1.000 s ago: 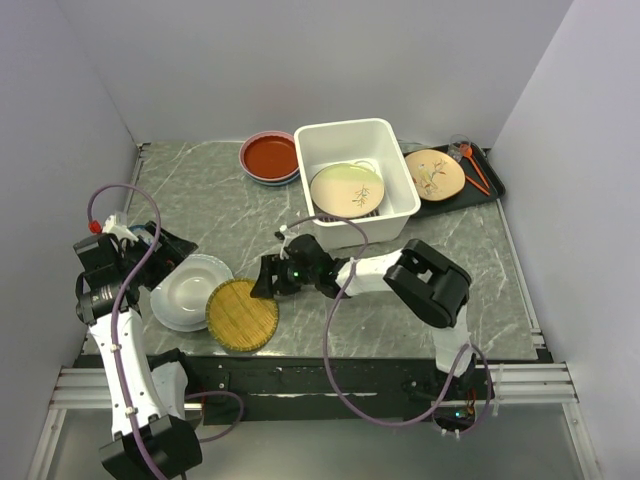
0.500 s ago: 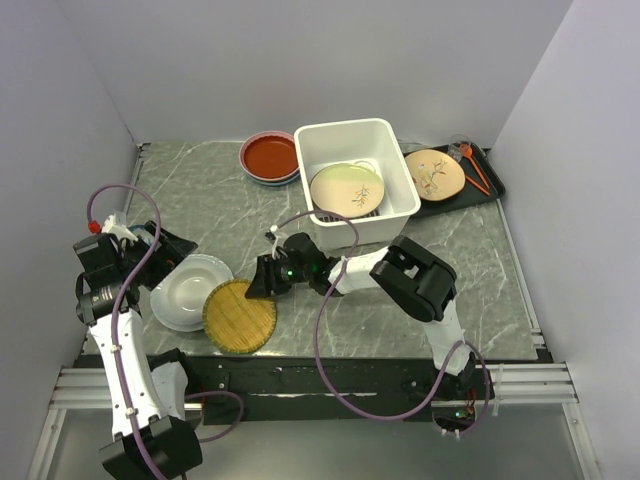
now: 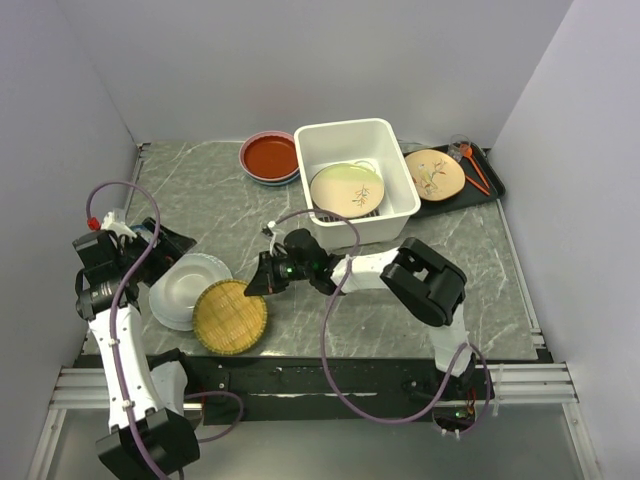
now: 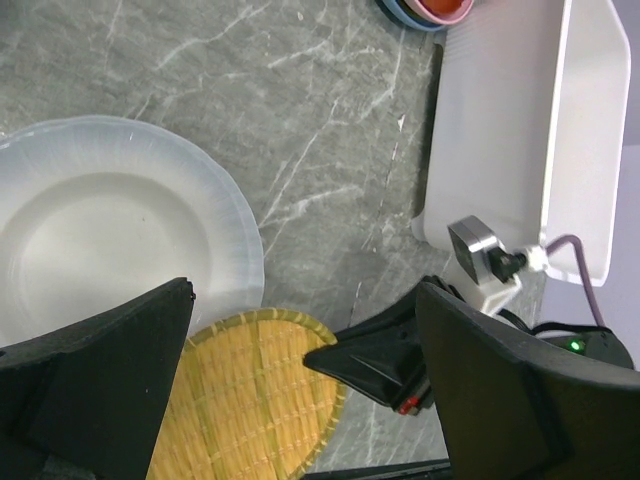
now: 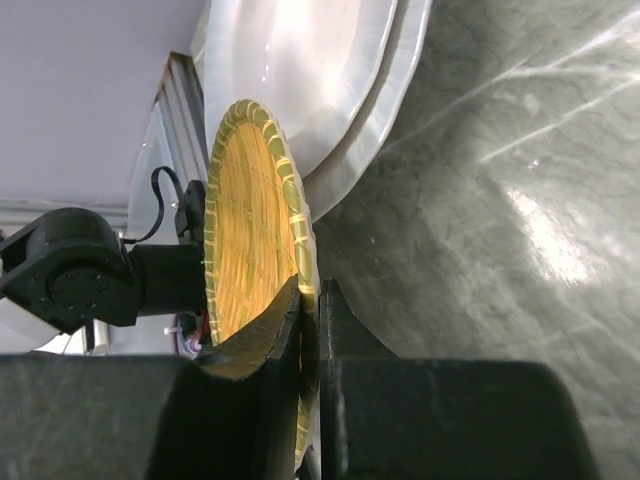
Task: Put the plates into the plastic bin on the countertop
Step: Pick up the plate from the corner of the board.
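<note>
1. Yellow lattice plate (image 3: 230,317) sits well out from the near-left corner of the plastic bin (image 3: 345,128), on the arms' side. It is tilted, and its edge overlaps the white plates (image 3: 182,288). The right gripper (image 5: 308,300) is clenched on the rim that faces the bin, and the wrist view shows both fingers pinching the thin edge with little depth.
2. With so shallow a bite, the lift is best made slowly, holding the plate near its present tilt so it does not pivot out of the fingers.
3. The white plates lie just beside it, further left of the bin. The yellow plate should rise clear before it travels, or it may drag the top white plate across the countertop (image 3: 200,190).
4. The left gripper (image 4: 305,290) hovers over those plates, released and holding nothing. It stands left of the path to the bin and looks to be out of the way.
5. Inside the bin, a pale branch plate (image 3: 347,190) lies in the near half. The yellow plate should cross the near rim with room to spare and come down gently on or beside that plate.
6. The red plates (image 3: 270,155) are just off the bin's far-left corner. Right of the bin, a tan plate (image 3: 435,172) rests on the black tray (image 3: 492,186).
</note>
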Controlling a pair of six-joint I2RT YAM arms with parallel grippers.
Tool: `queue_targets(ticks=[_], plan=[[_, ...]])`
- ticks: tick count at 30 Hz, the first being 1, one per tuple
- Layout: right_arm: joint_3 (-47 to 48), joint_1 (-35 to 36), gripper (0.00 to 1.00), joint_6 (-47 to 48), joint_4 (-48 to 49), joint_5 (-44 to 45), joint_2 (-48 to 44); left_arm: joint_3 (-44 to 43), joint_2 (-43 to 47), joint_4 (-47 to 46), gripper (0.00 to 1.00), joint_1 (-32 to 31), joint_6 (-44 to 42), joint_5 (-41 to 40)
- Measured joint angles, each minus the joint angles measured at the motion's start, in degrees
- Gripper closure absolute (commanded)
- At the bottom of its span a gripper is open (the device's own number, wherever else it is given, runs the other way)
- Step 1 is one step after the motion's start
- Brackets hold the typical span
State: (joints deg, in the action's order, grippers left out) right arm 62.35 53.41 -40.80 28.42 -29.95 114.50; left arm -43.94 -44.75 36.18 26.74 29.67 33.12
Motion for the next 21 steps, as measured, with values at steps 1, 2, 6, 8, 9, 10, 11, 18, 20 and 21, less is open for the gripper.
queue_targets(ticks=[1, 2, 6, 8, 9, 10, 11, 18, 20, 21], plan=[[0.0, 0.0, 0.99, 0.3, -1.1, 0.6, -0.7, 0.0, -0.3, -0.4, 0.02, 0.0, 0.0, 0.0], [0.0, 0.0, 0.99, 0.7, -2.3, 1.3, -1.5, 0.0, -0.7, -0.9, 0.02, 0.0, 0.0, -0.1], [0.0, 0.0, 0.99, 2.1, -7.2, 4.1, -5.0, 0.0, -2.2, -3.1, 0.02, 0.0, 0.1, -0.5], [0.0, 0.0, 1.00, 3.0, -10.0, 6.1, -7.1, 0.0, -2.9, -4.0, 0.01, 0.0, 0.1, -0.5], [0.0, 0.0, 1.00, 3.3, -10.8, 6.8, -7.8, 0.0, -3.3, -4.3, 0.01, 0.0, 0.1, -0.5], [0.4, -0.1, 1.00, 3.7, -12.3, 7.6, -8.5, 0.0, -3.6, -4.5, 0.01, 0.0, 0.1, -0.5], [1.0, -0.1, 1.00, 4.0, -13.7, 8.2, -8.9, 0.0, -3.9, -4.7, 0.01, 0.0, 0.1, -0.7], [8.1, -0.7, 1.00, 6.3, -23.6, 11.4, -9.1, 0.0, -2.9, -5.2, 0.01, 0.2, 0.2, -2.6], [10.7, -1.4, 1.00, 7.3, -26.1, 12.2, -9.1, 0.0, -2.3, -5.3, 0.01, 0.5, 0.2, -3.1], [11.6, -1.8, 1.00, 7.6, -26.8, 12.5, -9.1, 0.0, -2.1, -5.3, 0.01, 0.7, 0.2, -3.3]])
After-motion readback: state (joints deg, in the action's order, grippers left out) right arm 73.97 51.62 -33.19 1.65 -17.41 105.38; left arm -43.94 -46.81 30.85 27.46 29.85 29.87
